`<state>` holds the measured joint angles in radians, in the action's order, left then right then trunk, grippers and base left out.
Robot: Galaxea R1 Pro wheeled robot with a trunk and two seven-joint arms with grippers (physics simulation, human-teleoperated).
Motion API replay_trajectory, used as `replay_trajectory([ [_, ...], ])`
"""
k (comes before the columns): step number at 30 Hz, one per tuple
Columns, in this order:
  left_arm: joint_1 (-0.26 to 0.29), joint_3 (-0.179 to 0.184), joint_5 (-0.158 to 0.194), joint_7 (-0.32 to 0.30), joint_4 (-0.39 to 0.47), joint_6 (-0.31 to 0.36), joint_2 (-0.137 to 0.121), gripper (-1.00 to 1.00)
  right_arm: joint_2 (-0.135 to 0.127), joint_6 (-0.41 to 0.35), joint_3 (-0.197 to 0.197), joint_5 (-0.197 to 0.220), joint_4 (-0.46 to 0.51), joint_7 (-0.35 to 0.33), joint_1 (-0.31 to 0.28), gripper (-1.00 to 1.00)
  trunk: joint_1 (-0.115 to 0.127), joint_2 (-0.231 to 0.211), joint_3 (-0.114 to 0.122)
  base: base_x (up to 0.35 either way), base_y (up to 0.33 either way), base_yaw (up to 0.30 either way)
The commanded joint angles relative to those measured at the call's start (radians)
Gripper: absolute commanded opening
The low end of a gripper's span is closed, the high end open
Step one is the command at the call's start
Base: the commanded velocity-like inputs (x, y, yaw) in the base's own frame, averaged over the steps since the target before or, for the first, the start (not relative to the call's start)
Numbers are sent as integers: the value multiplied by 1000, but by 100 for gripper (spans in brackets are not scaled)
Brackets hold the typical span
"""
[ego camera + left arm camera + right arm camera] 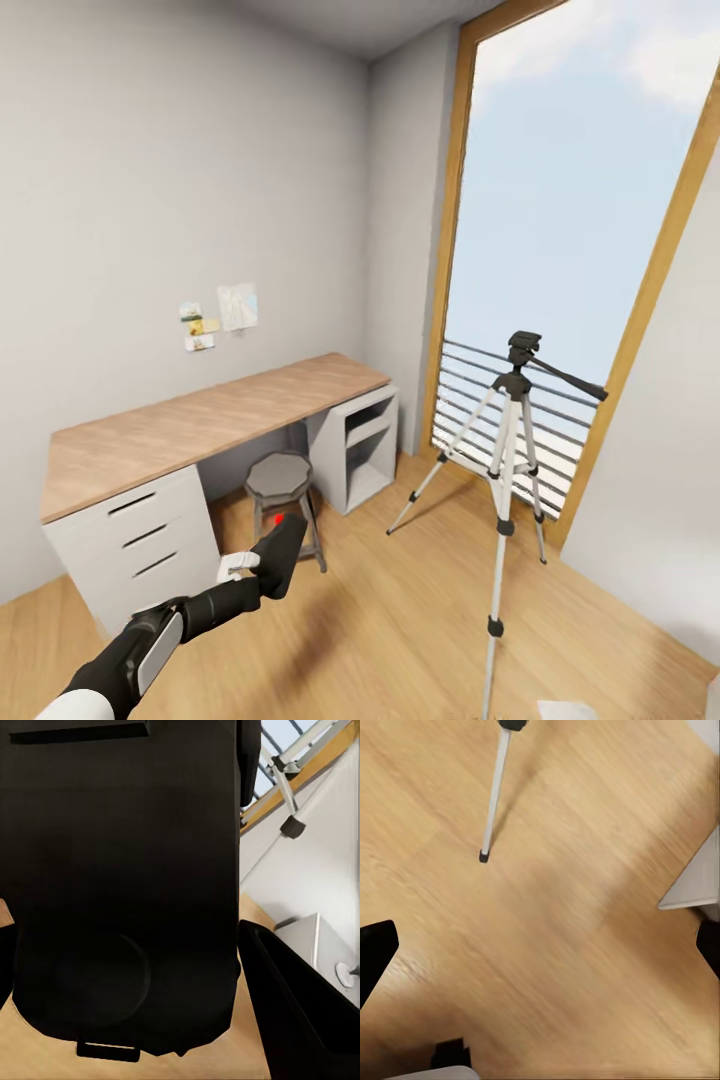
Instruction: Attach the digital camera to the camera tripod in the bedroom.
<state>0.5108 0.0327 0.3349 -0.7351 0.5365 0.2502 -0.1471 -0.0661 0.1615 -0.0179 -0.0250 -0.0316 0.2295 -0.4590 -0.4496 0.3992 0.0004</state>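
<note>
The digital camera (pixel 283 548), matte black with a red button on top, hangs low at the left of the head view, and my left gripper (pixel 272 565) is shut on it. Seen from the left wrist, the camera's black body (pixel 120 885) sits between the fingers (pixel 300 1020). The camera tripod (pixel 510 440) stands to the right before the window, silver legs spread, black head and pan handle on top. One tripod leg (pixel 495 795) with its black foot crosses the floor in the right wrist view. My right gripper (pixel 540 952) is open above bare wood floor.
A wood-topped desk (pixel 200 425) with white drawers runs along the left wall, a grey stool (pixel 280 478) under it. The tall wood-framed window (pixel 560 220) has a railing behind the tripod. A grey nightstand (pixel 315 945) and a grey furniture corner (pixel 694 889) stand nearby.
</note>
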Motion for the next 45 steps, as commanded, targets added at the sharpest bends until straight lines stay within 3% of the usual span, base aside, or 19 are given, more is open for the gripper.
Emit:
replay_trajectory([
  [1,0,3,10,-1,1,8,-1,-100,0,6,-2,-3,-3,2,-1,100,0,1,0,54,7,-287],
  [45,0,1,12,-3,-3,9,-7,-100,-1,6,-2,-3,-3,-2,-1,100,0,1,0,267,158,-287],
])
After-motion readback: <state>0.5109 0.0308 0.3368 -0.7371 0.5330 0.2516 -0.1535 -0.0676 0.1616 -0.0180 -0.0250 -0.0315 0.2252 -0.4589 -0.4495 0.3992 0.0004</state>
